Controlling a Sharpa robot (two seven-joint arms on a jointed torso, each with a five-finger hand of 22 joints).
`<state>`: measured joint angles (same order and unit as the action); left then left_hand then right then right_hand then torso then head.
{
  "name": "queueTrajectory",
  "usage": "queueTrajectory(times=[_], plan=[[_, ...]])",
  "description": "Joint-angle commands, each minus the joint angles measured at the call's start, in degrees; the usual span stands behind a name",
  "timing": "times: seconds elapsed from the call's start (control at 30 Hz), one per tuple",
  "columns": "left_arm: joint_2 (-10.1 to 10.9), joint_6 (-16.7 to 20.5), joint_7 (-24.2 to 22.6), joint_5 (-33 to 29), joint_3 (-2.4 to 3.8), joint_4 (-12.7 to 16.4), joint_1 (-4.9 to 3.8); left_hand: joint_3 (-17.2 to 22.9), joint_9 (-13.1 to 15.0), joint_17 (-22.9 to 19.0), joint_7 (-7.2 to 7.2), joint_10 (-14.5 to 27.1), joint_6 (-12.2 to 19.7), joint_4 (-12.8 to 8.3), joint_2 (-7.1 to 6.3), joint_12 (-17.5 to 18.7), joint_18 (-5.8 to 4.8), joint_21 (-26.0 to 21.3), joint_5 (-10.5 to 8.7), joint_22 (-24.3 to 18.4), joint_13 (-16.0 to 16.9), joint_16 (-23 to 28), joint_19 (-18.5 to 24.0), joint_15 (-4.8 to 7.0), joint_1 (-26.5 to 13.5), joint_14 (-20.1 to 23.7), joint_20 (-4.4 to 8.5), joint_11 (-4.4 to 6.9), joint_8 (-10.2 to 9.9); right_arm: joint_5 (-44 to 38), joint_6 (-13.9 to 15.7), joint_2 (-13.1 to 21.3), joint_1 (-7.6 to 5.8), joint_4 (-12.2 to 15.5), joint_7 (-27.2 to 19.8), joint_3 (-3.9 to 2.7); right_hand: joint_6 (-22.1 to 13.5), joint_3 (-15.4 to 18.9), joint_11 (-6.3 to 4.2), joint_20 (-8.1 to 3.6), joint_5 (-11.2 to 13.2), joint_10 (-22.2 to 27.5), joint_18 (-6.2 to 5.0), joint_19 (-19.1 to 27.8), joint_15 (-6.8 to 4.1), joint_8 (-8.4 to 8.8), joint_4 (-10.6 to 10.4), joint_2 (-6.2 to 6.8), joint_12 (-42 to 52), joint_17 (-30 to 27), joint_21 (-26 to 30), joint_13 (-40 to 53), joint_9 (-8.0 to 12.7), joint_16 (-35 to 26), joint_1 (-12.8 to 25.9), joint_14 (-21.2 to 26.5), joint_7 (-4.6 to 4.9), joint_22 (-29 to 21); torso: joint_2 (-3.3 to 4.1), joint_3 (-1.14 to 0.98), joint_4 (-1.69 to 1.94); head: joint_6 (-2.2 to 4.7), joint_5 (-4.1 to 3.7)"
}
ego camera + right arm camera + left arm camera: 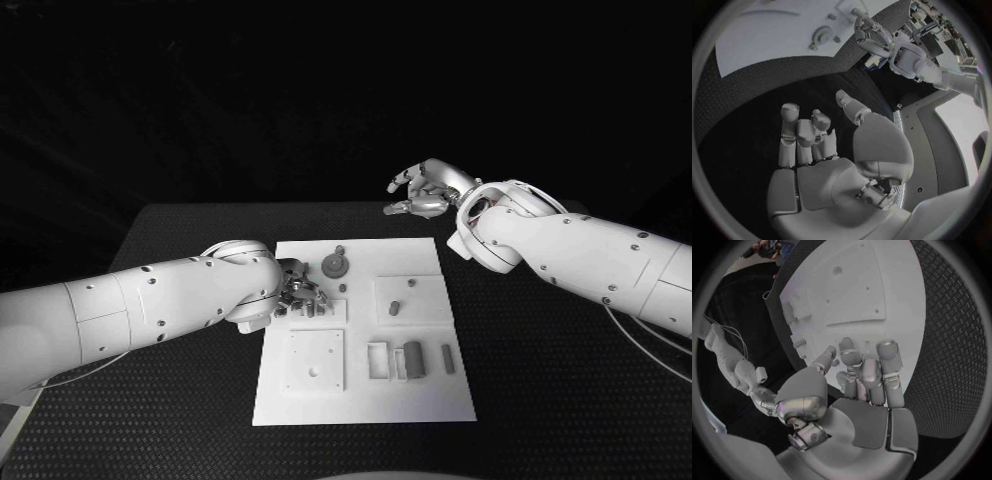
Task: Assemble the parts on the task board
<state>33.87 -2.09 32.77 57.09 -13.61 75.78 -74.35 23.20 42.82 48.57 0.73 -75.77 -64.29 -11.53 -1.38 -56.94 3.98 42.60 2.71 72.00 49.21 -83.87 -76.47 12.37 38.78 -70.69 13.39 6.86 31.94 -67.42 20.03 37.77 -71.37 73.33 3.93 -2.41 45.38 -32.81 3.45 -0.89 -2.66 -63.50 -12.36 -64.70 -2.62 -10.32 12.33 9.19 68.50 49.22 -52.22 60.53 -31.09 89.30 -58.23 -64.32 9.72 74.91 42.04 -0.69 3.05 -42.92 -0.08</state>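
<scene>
my left robot hand hovers low over the left side of the flat white rectangular task board, fingers partly curled and pointing down at the plate; the left wrist view shows nothing between them, so it holds nothing, fingers loosely apart. whether the fingertips touch the plate i cannot tell.

my right robot hand hangs raised beyond the far right corner of the board, over the black textured table, well apart from every part. its fingers are curled inward a little, empty.

on the board: a small grey round disc-shaped part sits near the far edge, just beside my left robot hand. a raised white square block with a short grey peg lies right of centre. a flat white square plate with a hole lies near the left front. right of it, a dark grey cylinder lies beside two white open rectangular holders, and a slim grey pin lies beside it.
</scene>
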Motion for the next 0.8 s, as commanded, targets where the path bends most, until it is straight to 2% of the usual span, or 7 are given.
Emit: queueTrajectory(times=[0.03, 0.4, 0.53, 0.57, 0.63, 0.73, 0.8], plan=[[0.09, 1.32, -0.77, -0.43, 0.02, 0.13, 0.02, -0.58, 0.06, -0.1, 0.09, 0.02, 0.19, -0.04, -0.24, 0.24, 0.05, -0.34, 0.06, 0.08, 0.08, -0.39, -0.07, 0.49, -0.49, 0.07, 0.24, 0.2, -0.17, -0.04, -0.64, -0.06, 0.01, -0.06, -0.29, -0.03, -0.08, 0.23, 0.04, -0.32, -0.17, 0.29, -2.64, -0.02, -0.08, -0.2, 0.03, -0.46, 0.05, -0.09, 0.28, -0.09, 0.01, -0.3, -0.12, 0.38, 0.33, 0.82, -0.02, 0.0, -0.01, 0.04, -0.02], [1.85, 5.06, -2.48, -2.42, 0.12, 1.13, 0.01, -1.26, 0.1, -0.19, 0.15, 0.03, 0.24, -0.45, -1.59, 0.33, 0.18, -0.51, 0.07, 0.1, 0.13, -0.52, -0.09, 0.57, -0.96, 0.19, 0.33, 0.27, -0.31, -0.04, -0.47, 0.01, 0.06, -0.24, -0.39, -0.03, -0.1, 0.26, 0.04, -0.31, -0.17, 0.3, -2.64, -0.01, -0.08, -0.2, 0.03, -0.47, 0.06, -0.1, 0.28, -0.11, 0.01, -0.3, -0.12, 0.39, 0.33, 0.82, -0.02, 0.02, -0.02, 0.22, -0.13], [3.51, 7.44, -4.69, -4.89, 0.66, 2.07, -0.11, -0.98, 0.16, -0.49, -0.18, 0.97, 1.29, -1.57, -1.47, 0.81, 0.36, -1.05, 0.07, -0.01, 0.11, -0.08, 0.43, 0.47, 0.05, 0.87, 0.45, 0.01, -0.89, -0.04, -0.38, 0.1, 0.07, -0.42, -0.4, -0.03, -0.1, 0.27, 0.04, -0.31, -0.17, 0.3, -2.64, -0.01, -0.07, -0.2, 0.04, -0.48, 0.07, -0.1, 0.29, -0.11, 0.02, -0.3, -0.11, 0.39, 0.33, 0.82, -0.07, -0.06, 0.03, 0.48, -0.12], [3.83, 8.37, -5.8, -7.04, 1.73, 1.96, -0.17, -0.79, 0.11, -0.62, -0.36, 1.42, 1.89, -2.0, -1.4, 1.03, 0.41, -1.31, 0.07, -0.09, 0.09, 0.16, 0.73, 0.36, 0.53, 1.19, 0.48, -0.14, -1.29, -0.04, -0.27, 0.16, 0.07, -0.45, -0.41, -0.03, -0.1, 0.27, 0.04, -0.31, -0.17, 0.3, -2.64, -0.01, -0.07, -0.2, 0.04, -0.48, 0.07, -0.1, 0.29, -0.11, 0.02, -0.3, -0.11, 0.39, 0.33, 0.82, -0.1, -0.08, 0.04, 0.58, -0.13], [4.47, 9.45, -7.22, -9.39, 2.9, 2.03, -0.22, -0.12, -0.25, -1.28, -1.22, 3.37, 4.13, -3.4, -0.8, 2.12, 0.41, -2.59, 0.12, -0.54, -0.19, 1.5, 2.24, -0.38, 2.11, 2.66, 0.37, -0.97, -2.87, -0.04, -0.27, 0.27, 0.07, -0.45, -0.43, -0.03, -0.1, 0.27, 0.04, -0.31, -0.17, 0.3, -2.64, -0.01, -0.07, -0.2, 0.04, -0.48, 0.07, -0.1, 0.29, -0.11, 0.02, -0.3, -0.11, 0.39, 0.33, 0.82, -0.11, -0.12, 0.05, 0.65, -0.16], [5.34, 12.37, -10.19, -11.74, 3.34, 1.83, -1.18, 1.54, -2.23, -2.35, -3.42, 6.12, 8.87, -4.88, -1.26, 3.93, 0.63, -4.58, 0.18, -1.26, -0.85, 3.64, 4.66, -2.51, 6.08, 4.98, 0.55, -3.09, -6.76, -0.04, -0.26, 0.41, 0.07, -0.56, -0.42, -0.03, -0.11, 0.28, 0.04, -0.3, -0.17, 0.3, -2.64, -0.01, -0.07, -0.2, 0.04, -0.48, 0.07, -0.1, 0.29, -0.12, 0.02, -0.3, -0.11, 0.39, 0.33, 0.82, -0.02, -0.05, 0.06, 0.88, -0.29], [5.54, 13.02, -13.84, -14.6, 3.38, 0.91, -1.83, 3.28, -3.33, -4.18, -5.04, 10.34, 10.44, -4.57, -2.45, 7.24, -0.48, -7.83, 0.27, -2.61, -2.45, 7.24, 8.92, -4.3, 8.65, 8.52, -0.71, -4.97, -8.46, -0.04, -0.24, 0.45, 0.07, -0.6, -0.41, -0.03, -0.11, 0.29, 0.04, -0.3, -0.17, 0.31, -2.64, -0.01, -0.07, -0.2, 0.05, -0.48, 0.07, -0.1, 0.29, -0.12, 0.02, -0.3, -0.11, 0.4, 0.33, 0.83, -0.02, -0.03, 0.07, 0.93, -0.34]])
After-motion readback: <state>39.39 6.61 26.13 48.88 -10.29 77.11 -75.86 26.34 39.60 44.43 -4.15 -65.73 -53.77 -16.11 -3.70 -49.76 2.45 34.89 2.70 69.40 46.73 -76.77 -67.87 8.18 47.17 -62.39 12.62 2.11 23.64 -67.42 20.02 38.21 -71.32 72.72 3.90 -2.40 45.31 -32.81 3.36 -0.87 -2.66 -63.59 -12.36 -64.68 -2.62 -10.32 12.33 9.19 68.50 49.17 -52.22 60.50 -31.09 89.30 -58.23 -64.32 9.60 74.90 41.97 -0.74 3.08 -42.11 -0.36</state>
